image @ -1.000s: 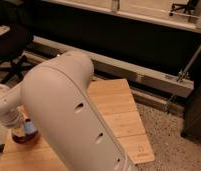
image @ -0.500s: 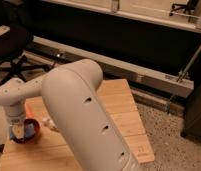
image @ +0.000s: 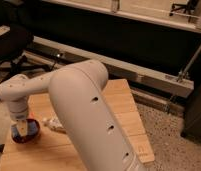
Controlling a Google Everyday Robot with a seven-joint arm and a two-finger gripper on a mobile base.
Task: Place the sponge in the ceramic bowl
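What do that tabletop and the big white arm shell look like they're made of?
Tabletop: pale wood, matte, with visible board lines. Arm shell: probably moulded plastic, smooth with a soft sheen and small round holes. The gripper hangs over the ceramic bowl at the table's left end.

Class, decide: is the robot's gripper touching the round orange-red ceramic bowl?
Cannot tell. In the camera view the gripper hangs directly over the round orange-red ceramic bowl, overlapping its outline, so neither contact nor gap shows.
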